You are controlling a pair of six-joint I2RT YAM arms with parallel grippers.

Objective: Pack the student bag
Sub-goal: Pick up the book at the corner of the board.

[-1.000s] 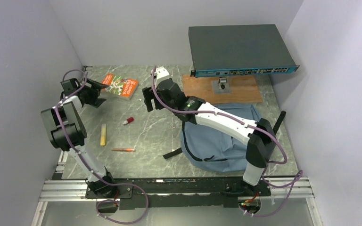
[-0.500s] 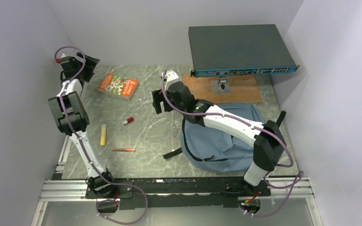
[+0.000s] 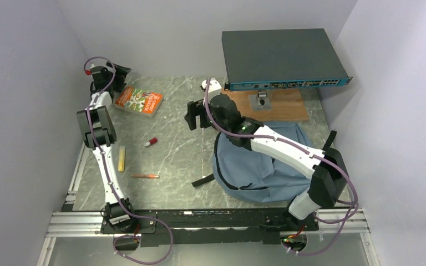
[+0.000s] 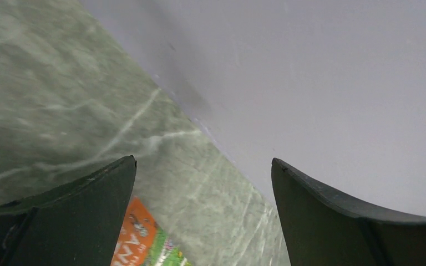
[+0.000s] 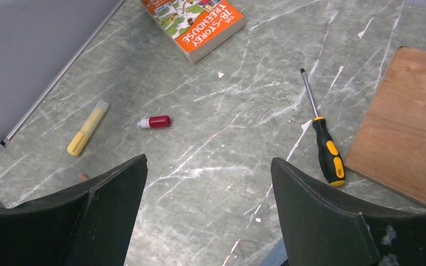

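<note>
The student bag [image 3: 260,166], a blue-grey backpack with black straps, lies on the right of the marble table. An orange and green book [image 3: 139,101] lies at the back left; it also shows in the right wrist view [image 5: 194,19] and, as a corner, in the left wrist view [image 4: 138,246]. My left gripper [image 3: 119,75] is open and empty, raised just behind the book near the back wall [image 4: 202,160]. My right gripper [image 3: 195,115] is open and empty above bare table left of the bag's top [image 5: 208,160].
A small red item [image 3: 151,142], a yellow marker [image 3: 122,158] and an orange pencil [image 3: 144,176] lie on the left half. A black-and-yellow screwdriver [image 5: 324,144] lies beside a wooden board [image 3: 266,104]. A dark network switch [image 3: 283,58] stands above the board.
My left gripper has lowered slightly and moved back toward the back wall, to behind the book. My right gripper has drawn back to the right, away from the book and nearer the bag.
</note>
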